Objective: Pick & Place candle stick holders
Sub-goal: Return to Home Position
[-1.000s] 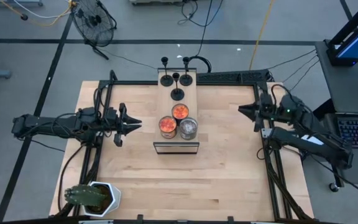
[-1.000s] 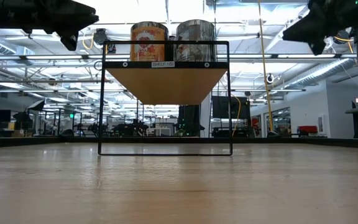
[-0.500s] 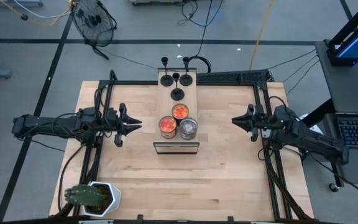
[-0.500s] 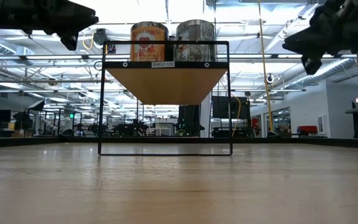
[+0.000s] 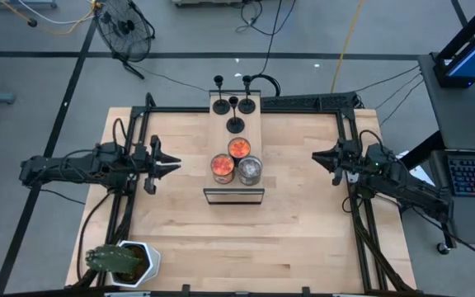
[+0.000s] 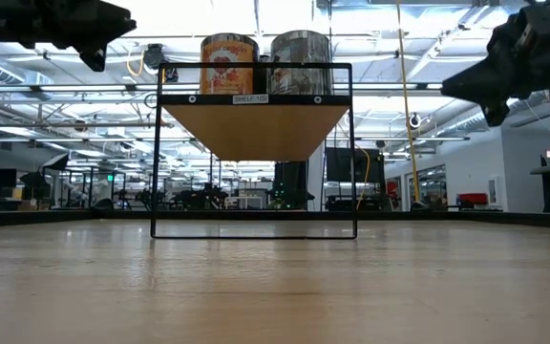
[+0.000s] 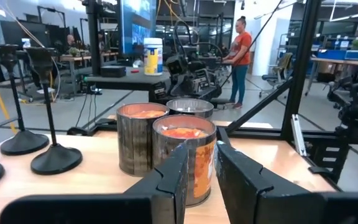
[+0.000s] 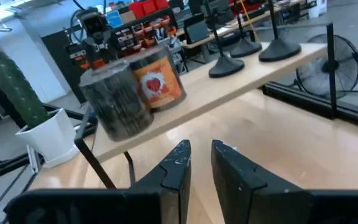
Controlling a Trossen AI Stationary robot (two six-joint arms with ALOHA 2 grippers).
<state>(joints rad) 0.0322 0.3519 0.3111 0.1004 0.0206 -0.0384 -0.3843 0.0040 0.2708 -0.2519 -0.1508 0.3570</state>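
Three black candle stick holders (image 5: pixel 234 124) stand by their disc bases on the far part of a raised wooden shelf (image 5: pixel 254 136) at mid-table. They also show in the left wrist view (image 7: pixel 56 159) and the right wrist view (image 8: pixel 231 67). My left gripper (image 5: pixel 174 165) hovers level on the shelf's left, pointing at the jars, its fingers (image 7: pixel 179 171) slightly apart and empty. My right gripper (image 5: pixel 316 157) hovers on the shelf's right, pointing at it, with its fingers (image 8: pixel 178 163) close together and nothing between them.
Three round jars (image 5: pixel 237 161) stand on the shelf's near part, between the grippers and in front of the holders. A potted cactus (image 5: pixel 122 260) sits at the table's near left corner. Black frame rails (image 5: pixel 361 239) run along the table's sides. A person (image 7: pixel 240 56) stands beyond the table.
My right gripper has come down from well above shelf height to about the height of the shelf top, swinging a little toward the shelf. Its fingers keep the same narrow gap.
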